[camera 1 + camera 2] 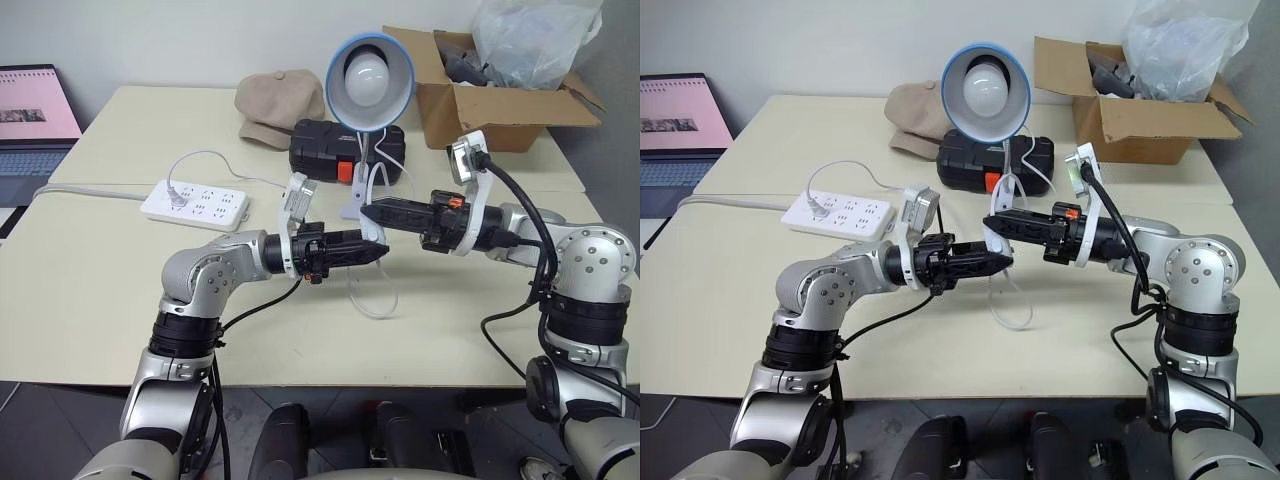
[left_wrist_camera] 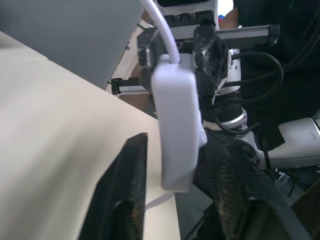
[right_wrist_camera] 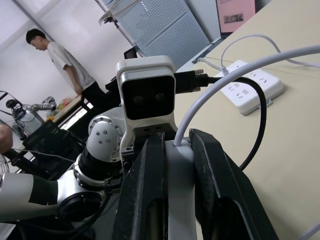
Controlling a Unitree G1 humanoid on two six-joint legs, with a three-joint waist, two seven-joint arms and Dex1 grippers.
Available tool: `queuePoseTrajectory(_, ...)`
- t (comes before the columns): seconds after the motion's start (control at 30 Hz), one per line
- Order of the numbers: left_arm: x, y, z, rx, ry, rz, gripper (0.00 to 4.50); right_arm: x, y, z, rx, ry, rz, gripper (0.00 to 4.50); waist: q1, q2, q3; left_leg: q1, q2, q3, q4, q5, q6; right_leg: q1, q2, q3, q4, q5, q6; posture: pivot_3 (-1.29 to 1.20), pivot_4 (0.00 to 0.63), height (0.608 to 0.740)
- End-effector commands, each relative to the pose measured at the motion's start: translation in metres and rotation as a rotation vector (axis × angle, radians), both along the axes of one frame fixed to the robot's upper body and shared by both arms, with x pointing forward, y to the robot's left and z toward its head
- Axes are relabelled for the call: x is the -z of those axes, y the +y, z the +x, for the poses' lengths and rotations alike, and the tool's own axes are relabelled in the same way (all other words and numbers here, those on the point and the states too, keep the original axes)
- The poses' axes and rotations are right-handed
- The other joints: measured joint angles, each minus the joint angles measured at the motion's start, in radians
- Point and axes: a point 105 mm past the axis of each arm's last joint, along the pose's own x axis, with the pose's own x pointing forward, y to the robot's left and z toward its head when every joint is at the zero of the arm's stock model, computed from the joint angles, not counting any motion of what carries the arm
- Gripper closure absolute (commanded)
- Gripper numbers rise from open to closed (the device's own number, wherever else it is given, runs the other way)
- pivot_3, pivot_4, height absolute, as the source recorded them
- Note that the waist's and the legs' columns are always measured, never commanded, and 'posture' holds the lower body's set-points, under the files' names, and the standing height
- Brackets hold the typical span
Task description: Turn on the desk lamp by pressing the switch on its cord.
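The desk lamp (image 1: 370, 70) stands at mid table, its light-blue shade and white bulb facing me. From its base the thin white cord (image 1: 375, 300) loops down toward the table's front. The small white switch (image 2: 177, 130) hangs above the table between both hands. My right gripper (image 1: 368, 212) reaches in from the right and is shut on the switch (image 3: 180, 195). My left gripper (image 1: 375, 250) comes from the left just below it, its two black fingers (image 2: 125, 190) open toward the switch.
A white power strip (image 1: 195, 203) lies at left with a plug in it. Behind the lamp are a beige cap (image 1: 280, 105) and a black case (image 1: 320, 148). A cardboard box (image 1: 500, 100) stands back right, a laptop (image 1: 30, 120) far left. A person (image 3: 65, 65) stands away.
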Motion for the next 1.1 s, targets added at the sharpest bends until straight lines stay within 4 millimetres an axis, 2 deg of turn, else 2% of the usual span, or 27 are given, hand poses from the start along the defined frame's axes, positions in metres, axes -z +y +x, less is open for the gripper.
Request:
queuePoseTrajectory(0.03,-0.007,0.0,0.001,-0.002,-0.034,-0.031,3.69,-0.014,0.001,-0.006,-0.025,-0.056,0.015,4.15,0.0,0.0,0.0,0.0,0.0,0.0,0.0,0.0,0.0,0.0,0.0,0.0,0.0,0.0,0.0,0.0,0.15,0.74)
queuePoseTrajectory(0.13,-0.008,0.0,0.002,-0.004,-0.034,-0.038,4.04,-0.014,0.0,-0.006,-0.026,-0.055,0.013,4.15,0.0,0.0,0.0,0.0,0.0,0.0,0.0,0.0,0.0,0.0,0.0,0.0,0.0,0.0,0.0,0.0,0.15,0.74)
queuePoseTrajectory(0.37,-0.009,0.003,0.001,0.008,0.004,-0.053,4.06,-0.014,0.0,-0.006,-0.024,-0.052,0.013,4.15,0.0,0.0,0.0,0.0,0.0,0.0,0.0,0.0,0.0,0.0,0.0,0.0,0.0,0.0,0.0,0.0,0.15,0.74)
queuePoseTrajectory(0.43,-0.01,0.004,0.0,0.016,0.015,-0.057,3.36,-0.014,0.0,-0.005,-0.022,-0.051,0.014,4.15,0.0,0.0,0.0,0.0,0.0,0.0,0.0,0.0,0.0,0.0,0.0,0.0,0.0,0.0,0.0,0.0,0.15,0.74)
queuePoseTrajectory(0.67,-0.008,0.008,-0.012,0.057,0.003,-0.039,2.0,-0.013,-0.003,-0.004,-0.016,-0.046,0.005,4.15,0.0,0.0,0.0,0.0,0.0,0.0,0.0,0.0,0.0,0.0,0.0,0.0,0.0,0.0,0.0,0.0,0.15,0.74)
queuePoseTrajectory(0.83,-0.012,0.008,-0.018,0.083,0.027,-0.064,1.99,-0.011,-0.004,-0.005,-0.019,-0.046,-0.007,4.15,0.0,0.0,0.0,0.0,0.0,0.0,0.0,0.0,0.0,0.0,0.0,0.0,0.0,0.0,0.0,0.0,0.15,0.74)
queuePoseTrajectory(1.1,-0.017,0.003,-0.009,0.046,0.064,-0.117,1.99,-0.011,-0.003,-0.007,-0.03,-0.048,-0.013,4.15,0.001,0.0,0.0,0.0,0.0,0.0,0.0,0.0,0.0,0.0,0.0,0.0,0.0,0.0,0.0,0.0,0.15,0.74)
